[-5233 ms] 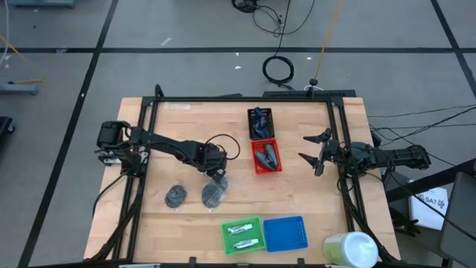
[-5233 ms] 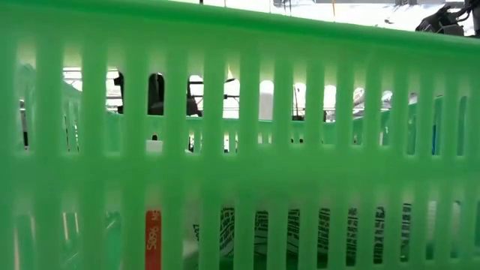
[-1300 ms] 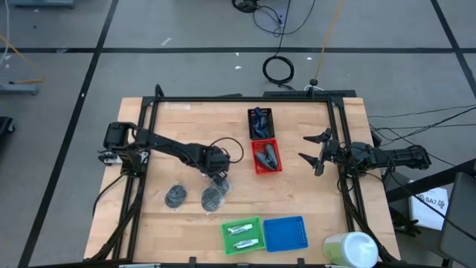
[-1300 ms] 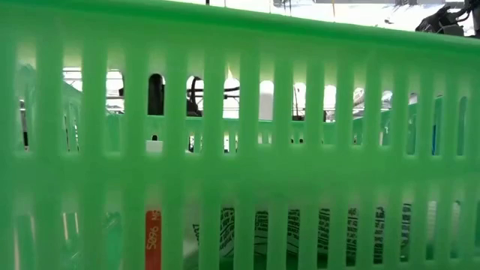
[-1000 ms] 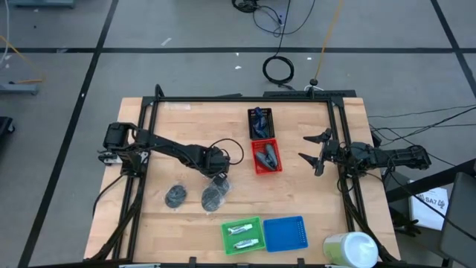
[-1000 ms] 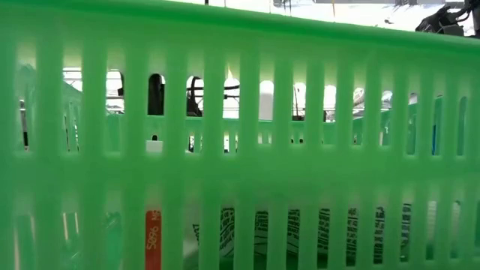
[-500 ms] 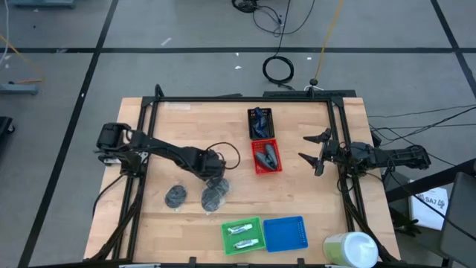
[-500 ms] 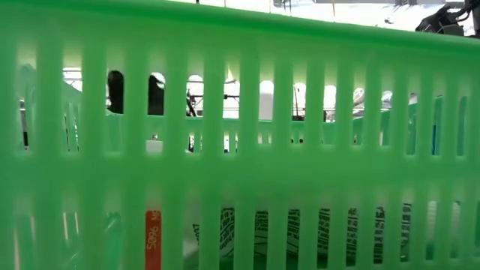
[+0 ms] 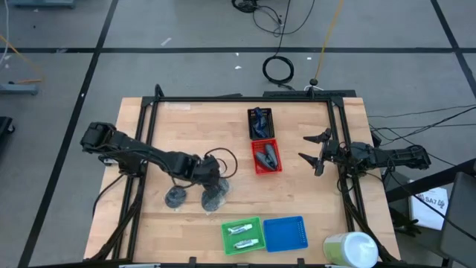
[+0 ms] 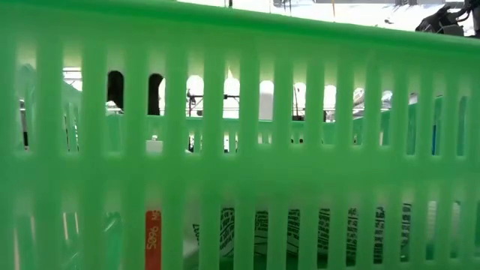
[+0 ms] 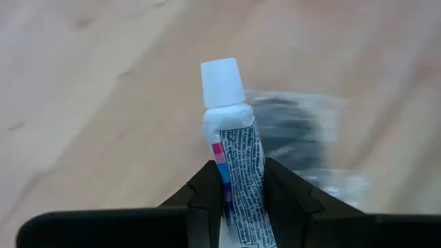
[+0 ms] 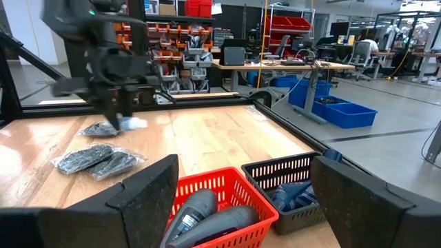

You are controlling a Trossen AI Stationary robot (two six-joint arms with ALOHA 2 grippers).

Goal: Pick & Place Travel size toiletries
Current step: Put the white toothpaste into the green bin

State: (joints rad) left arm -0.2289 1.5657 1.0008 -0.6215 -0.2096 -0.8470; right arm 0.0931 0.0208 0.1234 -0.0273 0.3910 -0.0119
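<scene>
Left gripper [image 11: 238, 200] clenches a white tube [image 11: 234, 165] just above the wrapped round pad [image 9: 214, 196]; bare desk [image 9: 186, 126] surrounds it. Right gripper [image 9: 315, 154] waits, spread.

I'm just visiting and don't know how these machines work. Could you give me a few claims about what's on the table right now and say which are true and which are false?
1. The left gripper is clamped on a white tube. True.
2. The right gripper holds a bottle. False: it is open and empty, at the table's right edge.
3. The red basket holds dark bottles. True.
4. The blue basket holds white tubes. False: they lie in the green basket.
5. Three wrapped dark pads lie on the wood. True.
</scene>
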